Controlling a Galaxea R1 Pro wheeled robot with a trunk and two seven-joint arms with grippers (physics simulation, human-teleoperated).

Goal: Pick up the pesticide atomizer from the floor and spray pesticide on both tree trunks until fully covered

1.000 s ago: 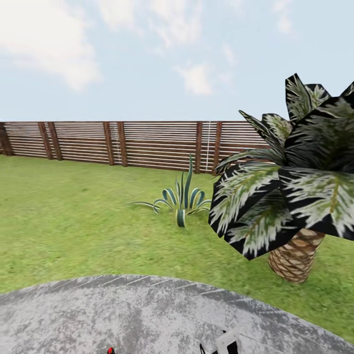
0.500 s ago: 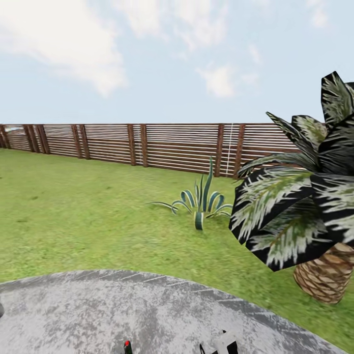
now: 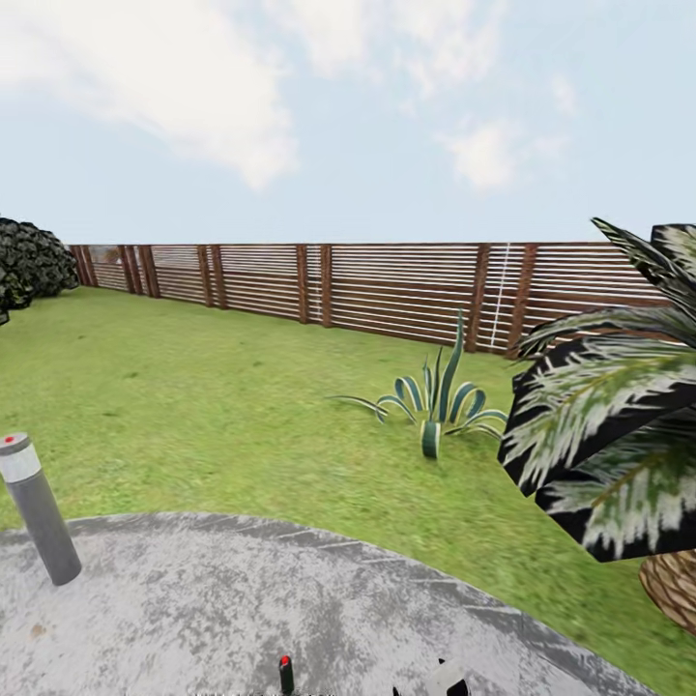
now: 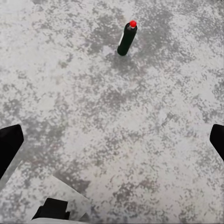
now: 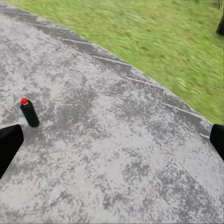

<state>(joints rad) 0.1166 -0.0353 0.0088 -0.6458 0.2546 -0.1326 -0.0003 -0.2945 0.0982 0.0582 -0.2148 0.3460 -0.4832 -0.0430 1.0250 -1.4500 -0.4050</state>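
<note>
From the head camera, the garden opens out: green lawn (image 3: 193, 406) backed by a brown slat fence (image 3: 367, 285). One spiky striped plant (image 3: 435, 401) stands at about four o'clock from the centre of the picture, one short palm (image 3: 619, 425) crowds in at three o'clock, and one dark bush (image 3: 29, 261) sits at nine o'clock. One grey post (image 3: 37, 509) with a red dot on top stands at the paving's edge at eight o'clock. Low at six o'clock, on the grey paving (image 3: 242, 599), one small dark bottle (image 3: 286, 675) with a red cap stands upright. I take it for the atomizer.

In the left wrist camera the bottle (image 4: 126, 38) stands alone on the speckled paving (image 4: 112, 121). The left gripper (image 4: 112, 140) has its two black fingertips (image 4: 9, 144) spread wide apart with nothing between them; the bottle lies well ahead of them.

In the right wrist camera the same bottle (image 5: 29, 112) stands on the paving (image 5: 116, 149), with grass (image 5: 154, 42) beyond the curved edge. The right gripper (image 5: 112, 140) is likewise spread and empty, one fingertip (image 5: 8, 144) near the bottle.

The bottle looks light, rigid and smooth, narrow enough to tip at a nudge. The best hold is likely across the dark body at mid-height, below the spray head.
</note>
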